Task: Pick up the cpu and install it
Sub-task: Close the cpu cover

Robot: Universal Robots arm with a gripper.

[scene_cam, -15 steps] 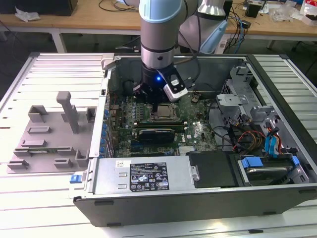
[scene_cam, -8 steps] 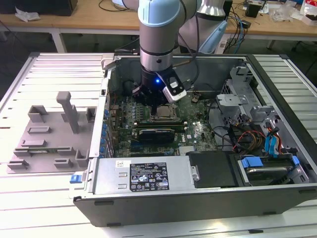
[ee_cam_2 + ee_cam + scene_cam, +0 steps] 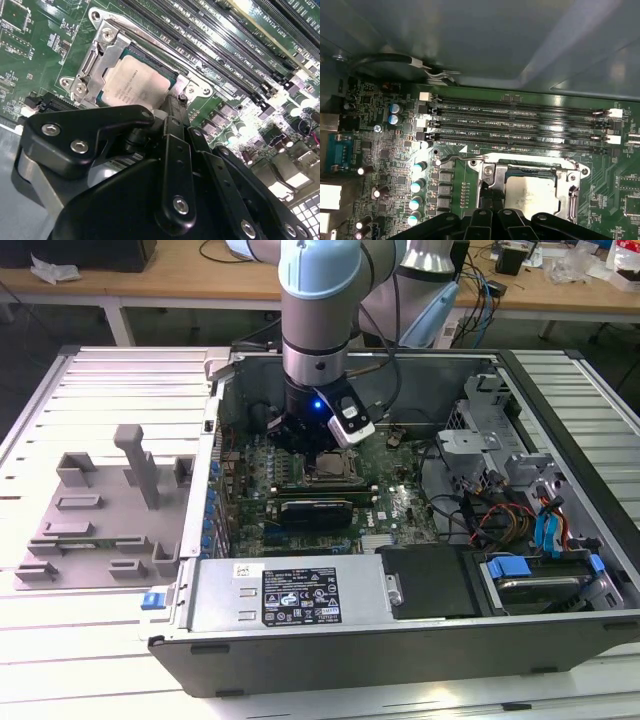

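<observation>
Exterior view: a robot arm reaches down into an open computer case lying on a slatted table, its gripper just above the motherboard. In both wrist views the cpu lies inside the metal socket frame, apparently seated flat, beside the memory slots. The gripper is closed, holding nothing. A grey tray sits near the table's edge on the exterior view's left.
</observation>
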